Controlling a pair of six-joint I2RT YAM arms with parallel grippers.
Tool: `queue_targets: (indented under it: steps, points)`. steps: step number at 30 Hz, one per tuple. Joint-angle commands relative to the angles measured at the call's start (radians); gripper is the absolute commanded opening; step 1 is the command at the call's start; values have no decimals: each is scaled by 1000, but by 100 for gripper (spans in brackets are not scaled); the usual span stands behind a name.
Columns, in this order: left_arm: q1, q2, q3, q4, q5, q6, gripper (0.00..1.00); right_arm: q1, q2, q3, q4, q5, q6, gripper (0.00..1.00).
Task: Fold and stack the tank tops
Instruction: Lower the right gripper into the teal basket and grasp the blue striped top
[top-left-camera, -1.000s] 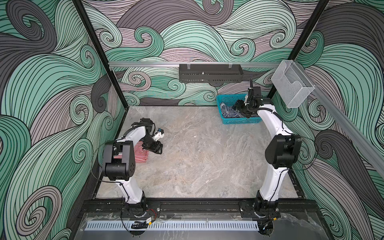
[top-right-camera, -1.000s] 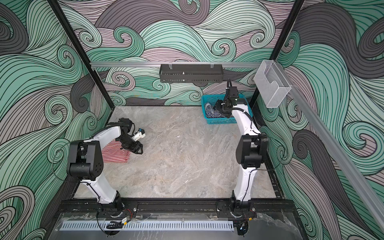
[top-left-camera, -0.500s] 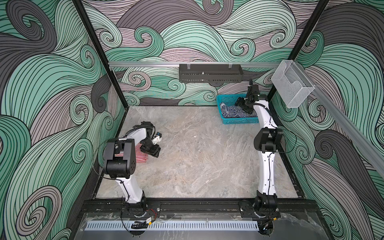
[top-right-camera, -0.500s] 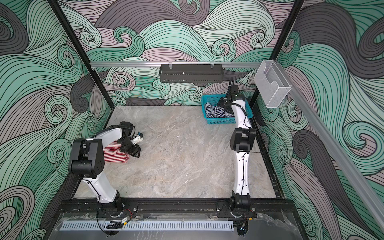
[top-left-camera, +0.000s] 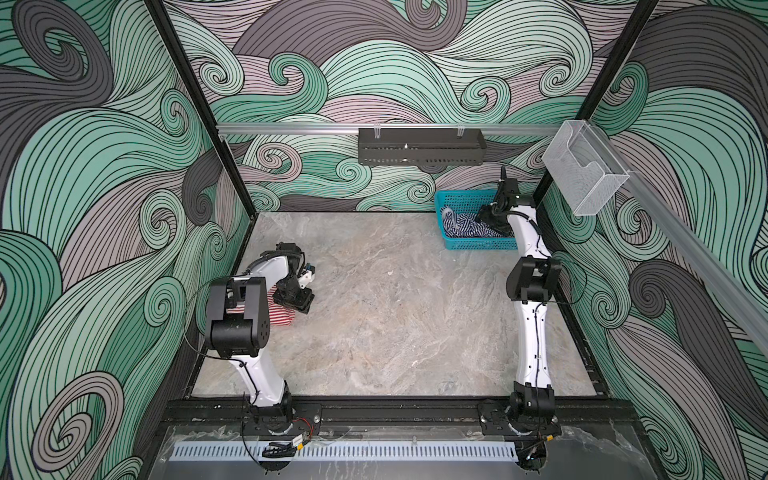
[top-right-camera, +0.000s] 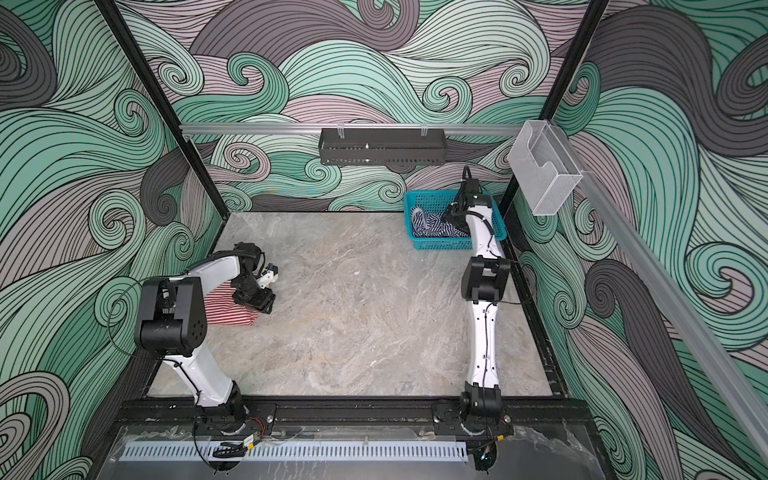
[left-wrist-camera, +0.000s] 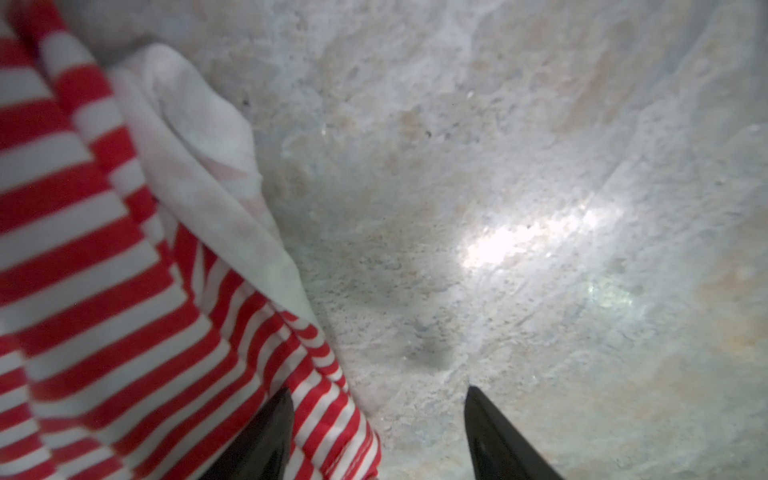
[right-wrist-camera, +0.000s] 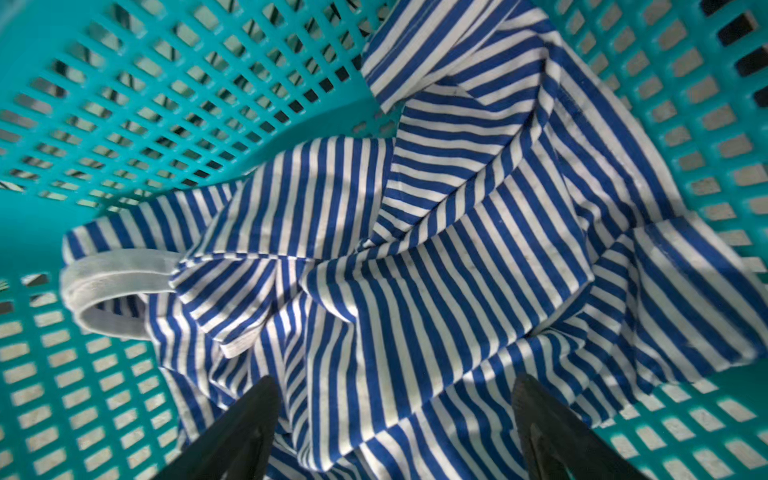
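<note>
Your left gripper (left-wrist-camera: 378, 390), jaws wide apart, is at the edge of the red-and-white tank top (left-wrist-camera: 104, 291) at 9 o'clock on the table (top-right-camera: 374, 311). Your right gripper (right-wrist-camera: 395, 378), jaws wide, hangs over the navy-and-white tank top (right-wrist-camera: 415, 249) (crumpled) in the basket (right-wrist-camera: 124, 104) at 1 o'clock.

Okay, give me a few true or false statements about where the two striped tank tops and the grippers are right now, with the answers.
1. The navy-and-white striped tank top lies crumpled inside the teal plastic mesh basket. True.
2. The red-and-white striped tank top is in that basket too. False: it lies on the grey marbled table, outside the basket.
3. The right gripper is shut on the navy-and-white top. False: its jaws stand apart above the cloth.
4. The left gripper is open at the red-and-white top's edge. True.
5. The two tops are stacked. False: they lie far apart.
</note>
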Motion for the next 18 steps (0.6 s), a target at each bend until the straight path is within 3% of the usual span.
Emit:
queue_targets:
  steps: [1,7,10,12,17,18]
  points:
    - [7,-27,25,-19,-14,-24,68,5,-22,-51,-72,33,-36,89]
    - [7,-21,34,-20,-24,-34,68,8,8,-52,-73,3,-50,86]
    - [6,-34,31,-22,-33,-36,68,9,42,-26,-82,-13,-44,76]
    - [7,-49,26,-21,-33,-37,68,9,49,-22,-73,-20,-38,59]
    - [6,-54,19,-18,-27,-48,68,1,29,-5,-19,-88,-10,2]
    - [7,-54,16,-18,-24,-52,68,0,17,1,-12,-98,-3,0]
